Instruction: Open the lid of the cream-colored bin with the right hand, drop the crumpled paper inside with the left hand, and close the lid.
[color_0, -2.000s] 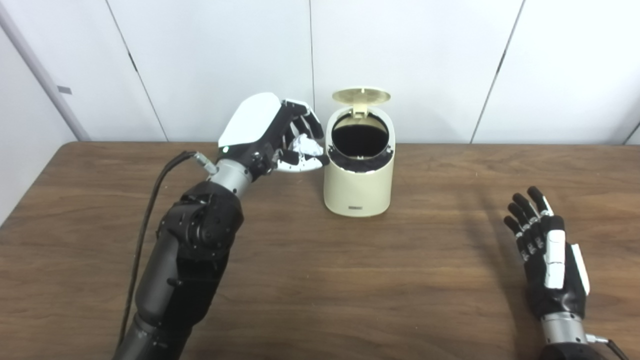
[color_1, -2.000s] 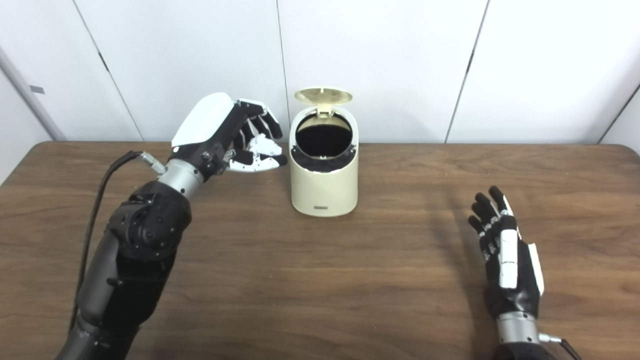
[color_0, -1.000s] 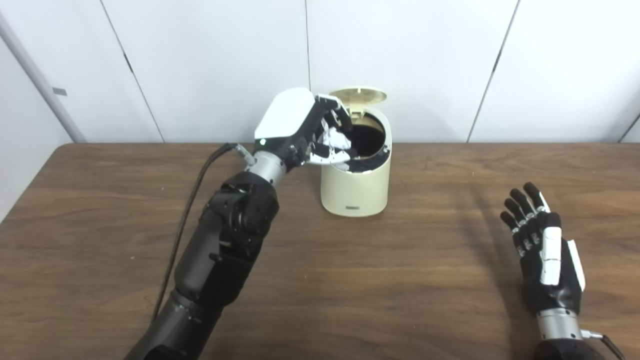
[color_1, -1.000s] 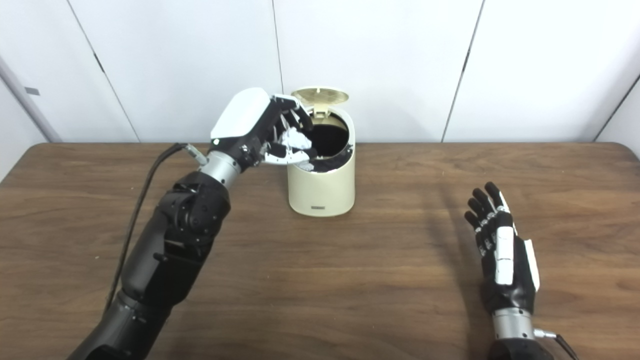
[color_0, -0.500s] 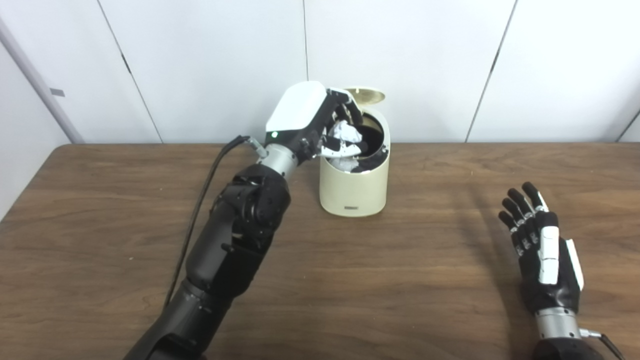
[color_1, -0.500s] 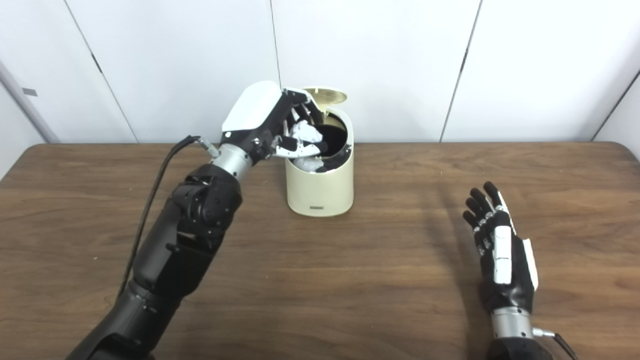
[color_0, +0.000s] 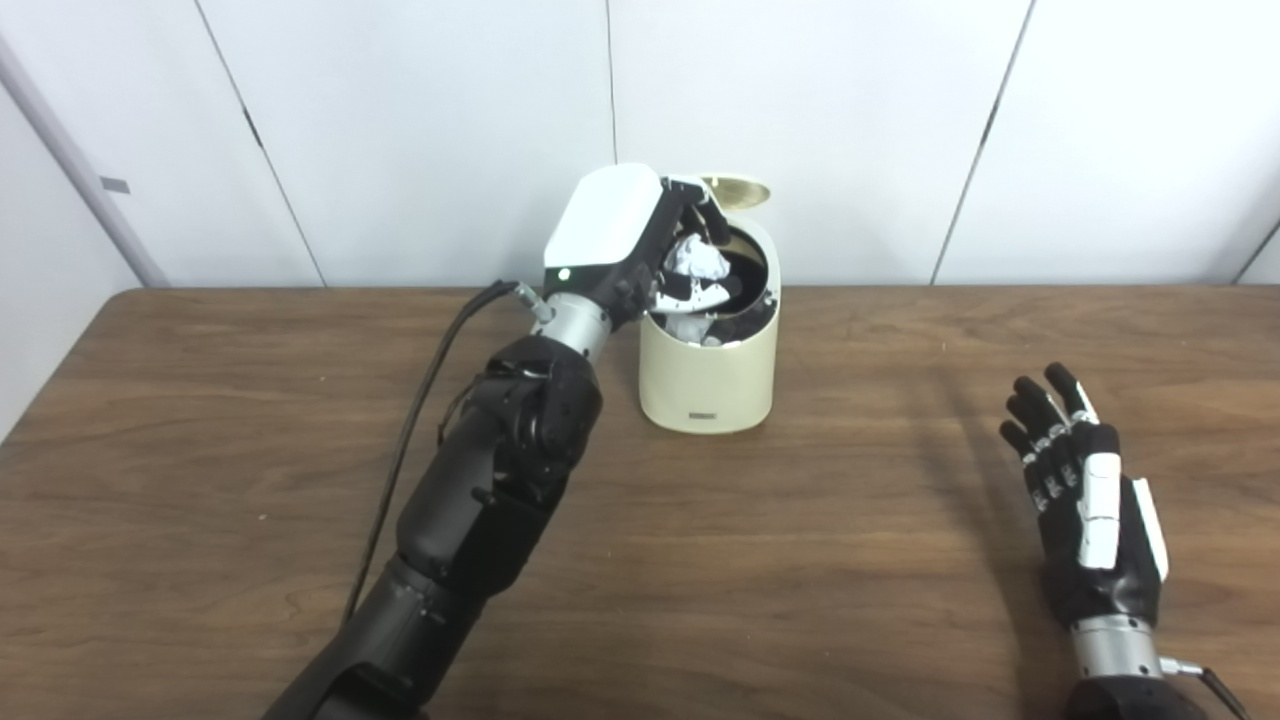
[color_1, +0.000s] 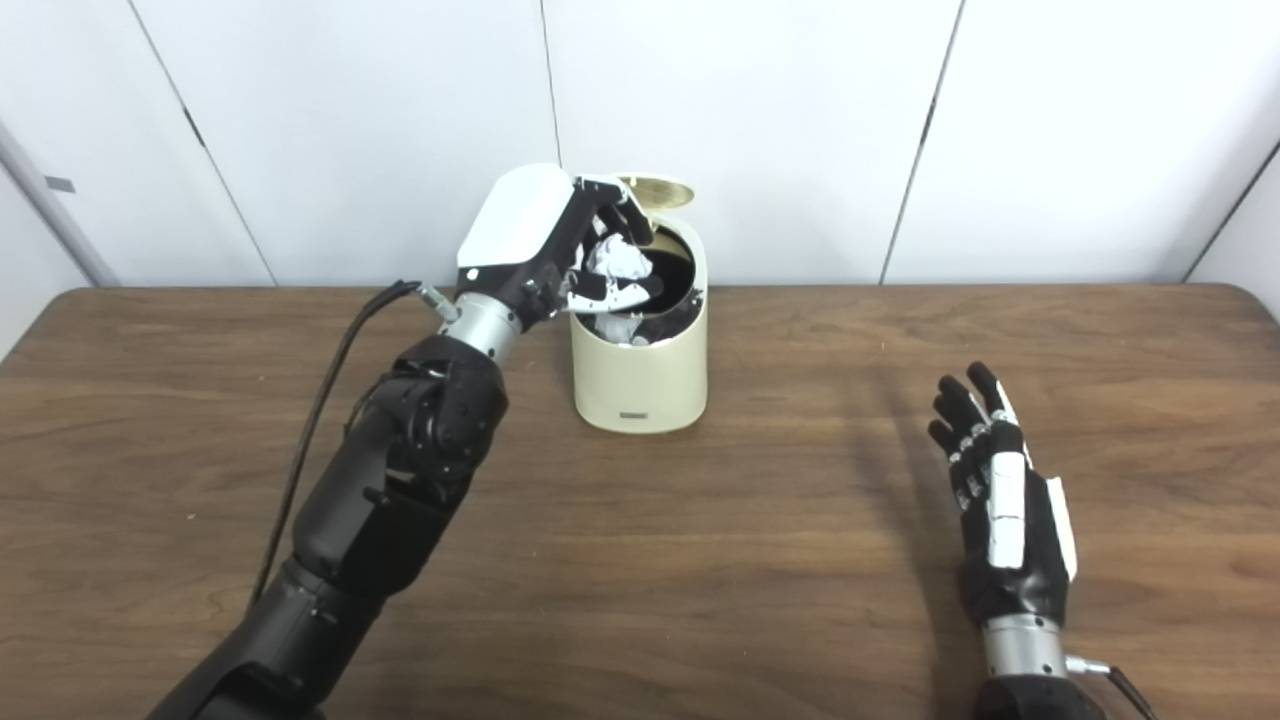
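The cream-colored bin (color_0: 708, 375) stands at the back middle of the table with its round lid (color_0: 742, 190) tipped up behind the dark opening. My left hand (color_0: 640, 245) hovers over the left part of that opening, fingers curled around the white crumpled paper (color_0: 694, 261). The paper sits just above the bin's rim, still in the hand. My right hand (color_0: 1085, 500) rests far to the right near the table's front, fingers spread, holding nothing.
The brown wooden table (color_0: 780, 560) stretches wide between the bin and the right hand. White wall panels (color_0: 850, 120) rise right behind the bin. A black cable (color_0: 420, 400) runs along the left forearm.
My left hand has carried the paper rightward from beside the bin to over its opening, settling slightly further in. The right hand has stayed put.
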